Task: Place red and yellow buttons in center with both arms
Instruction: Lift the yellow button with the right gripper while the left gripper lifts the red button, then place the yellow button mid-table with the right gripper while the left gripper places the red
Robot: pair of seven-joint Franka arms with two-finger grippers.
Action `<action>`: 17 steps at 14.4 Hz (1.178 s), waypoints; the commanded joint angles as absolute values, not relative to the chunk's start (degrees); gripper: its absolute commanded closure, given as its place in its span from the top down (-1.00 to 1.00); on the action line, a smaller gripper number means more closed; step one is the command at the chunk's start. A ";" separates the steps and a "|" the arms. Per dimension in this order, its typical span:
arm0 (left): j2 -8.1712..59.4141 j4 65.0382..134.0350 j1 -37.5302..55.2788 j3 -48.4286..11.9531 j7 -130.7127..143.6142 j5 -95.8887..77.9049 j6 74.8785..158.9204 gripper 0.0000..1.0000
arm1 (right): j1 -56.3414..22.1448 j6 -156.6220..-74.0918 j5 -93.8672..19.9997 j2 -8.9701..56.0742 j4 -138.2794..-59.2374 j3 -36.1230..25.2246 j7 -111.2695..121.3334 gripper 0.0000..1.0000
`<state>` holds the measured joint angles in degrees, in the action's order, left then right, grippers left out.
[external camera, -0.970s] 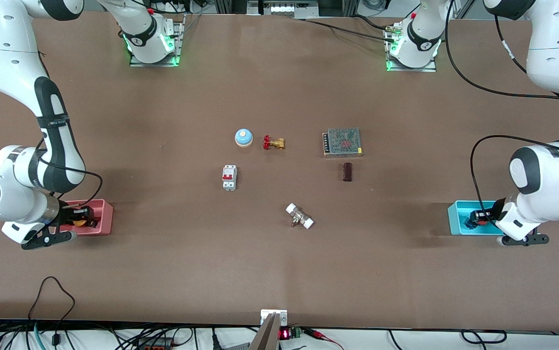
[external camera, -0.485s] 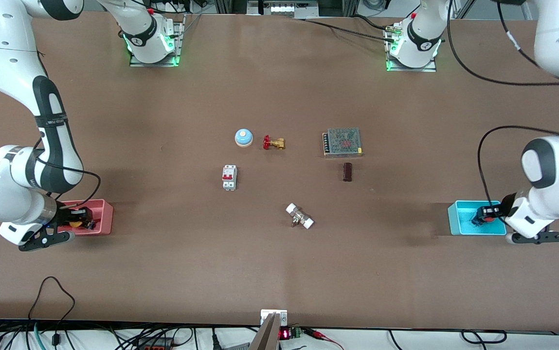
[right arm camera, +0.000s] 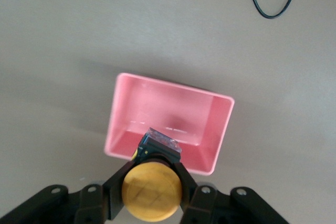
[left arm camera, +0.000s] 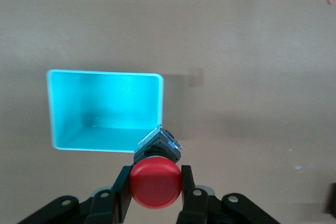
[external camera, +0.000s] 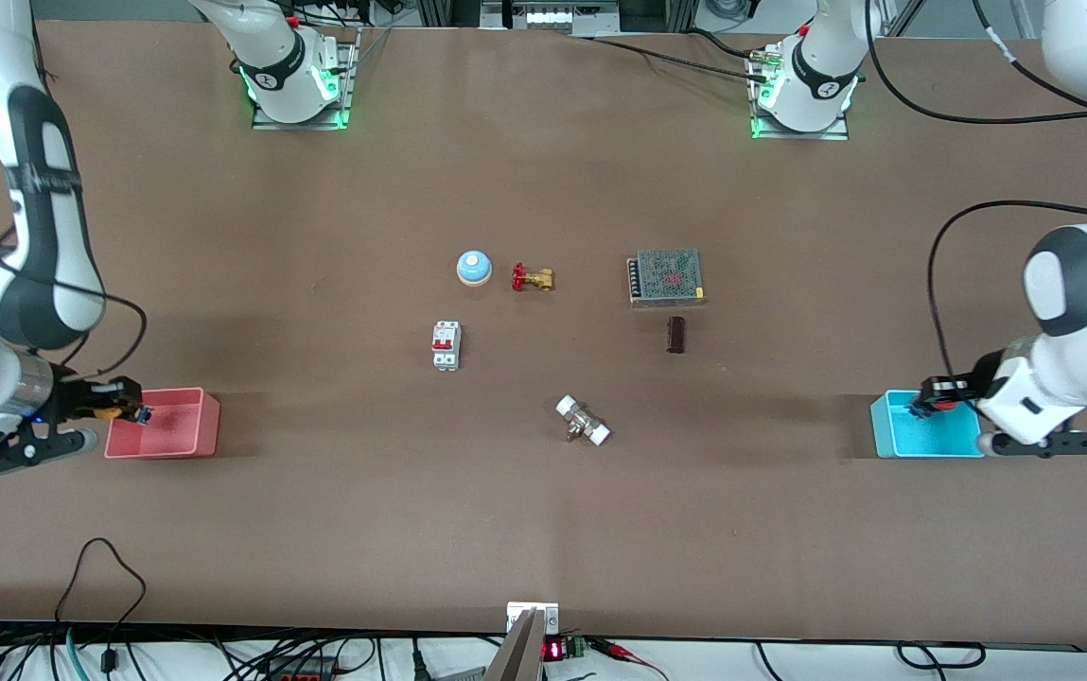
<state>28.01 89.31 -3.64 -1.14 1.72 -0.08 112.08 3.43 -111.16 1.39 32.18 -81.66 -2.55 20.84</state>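
At the near edge of the counter [external camera: 543, 530], a tangle of black cables [external camera: 98, 605] hangs off the rim beside a small red display [external camera: 552, 650]. The matte brown surface is bare across its near quarter. Farther in lies a white-capped fitting [external camera: 583, 421].

In line with it, at the right arm's end, sits the pink tray [external camera: 165, 423]. The right gripper [external camera: 117, 412] is up in the air over that tray's outer edge, clamped on the yellow button [external camera: 109, 411]; the right wrist view shows the round yellow cap [right arm camera: 152, 191] pinched between the two fingers, above the tray's [right arm camera: 170, 121] rim. At the left arm's end sits the cyan tray [external camera: 926, 426]. The left gripper [external camera: 936, 402] hangs over its farther rim, closed on the red button [external camera: 943, 405]; the left wrist view shows the red cap [left arm camera: 156, 183] squeezed between the fingers, above a corner of the tray [left arm camera: 105, 109].

Farther from the camera, the middle of the counter holds a white breaker [external camera: 447, 344] and a dark brown block [external camera: 675, 334]. Farther still are a blue bell [external camera: 474, 268], a brass valve [external camera: 533, 277] with a red handle just beside it, and a grey mesh box [external camera: 665, 276]. At the farthest edge, both arm bases [external camera: 297, 76] glow green on their mounting plates.
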 commanded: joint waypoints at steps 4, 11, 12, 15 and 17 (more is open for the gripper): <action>27.16 92.46 4.82 -1.41 16.51 -1.05 111.71 -0.55 | -8.32 -109.95 0.01 31.11 -83.40 -1.67 7.21 -0.45; 32.16 94.66 13.00 -1.67 30.40 -2.81 119.96 -0.55 | -17.84 -112.84 -5.54 35.95 -84.98 -1.67 4.92 -0.42; 32.69 94.66 13.79 -1.67 31.63 -3.68 121.36 -0.55 | -18.10 -115.11 -5.36 36.56 -86.21 -1.67 3.79 -0.38; 34.88 94.66 15.29 -1.76 33.92 -5.36 124.79 -0.55 | -19.94 -120.75 -4.75 37.53 -89.38 -1.93 -1.57 -0.38; 35.68 94.66 15.56 -1.76 34.10 -5.45 125.68 -0.47 | -20.39 -121.29 -4.66 38.32 -89.47 -1.93 -4.29 -0.38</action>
